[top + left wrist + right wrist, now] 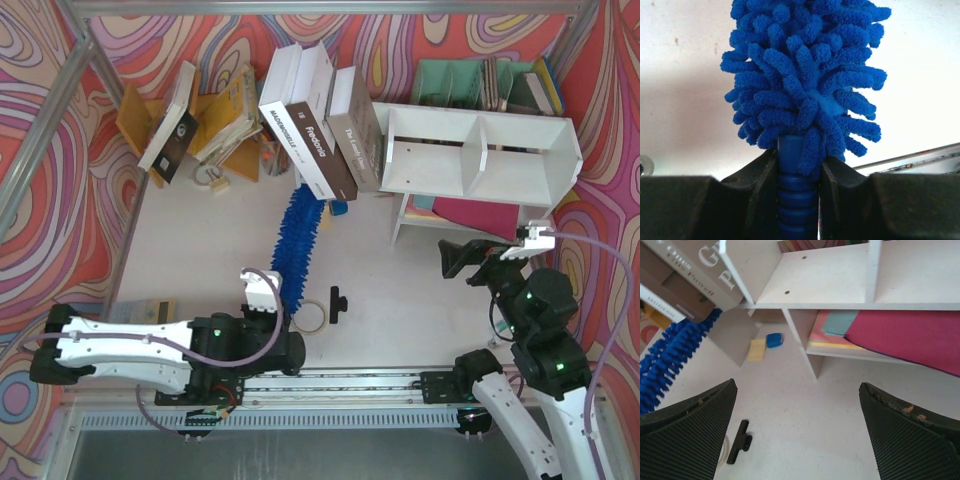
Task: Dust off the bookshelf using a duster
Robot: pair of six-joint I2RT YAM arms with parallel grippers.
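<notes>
Left gripper (797,165): was seen closed tight on the ribbed blue handle of the duster (800,85), just below the fluffy head.
Left gripper, overhead view (265,290): was found well above the table (190,230), near the front rail.
Duster (297,235): was stretched out diagonally from the left gripper toward the back. Its far tip was tucked under the leaning books (320,130).
Duster contact: whether the head lay on the table or was lifted off it could not be told.
Right gripper (797,390): was held wide apart, with nothing between the black pads (695,435).
Right gripper, overhead view (458,260): was placed in front of the bookshelf (478,150), apart from it.
Bookshelf (825,280): was stood at the back right on white legs, with two open compartments split by a divider. The duster was not touching its boards.
Under the bookshelf: a pink folder (910,337) was laid on a lower board.
Beside the shelf leg: a small blue object (774,340) and a yellow pad (757,349) were seen on the table.
Behind the bookshelf: a teal file organizer (470,85) was set.
Back left: a yellow-orange book rack (215,120) was seen with tilted books.
Near the duster handle: a black clip (338,303) and a ring of tape (312,315) were lying on the table.
</notes>
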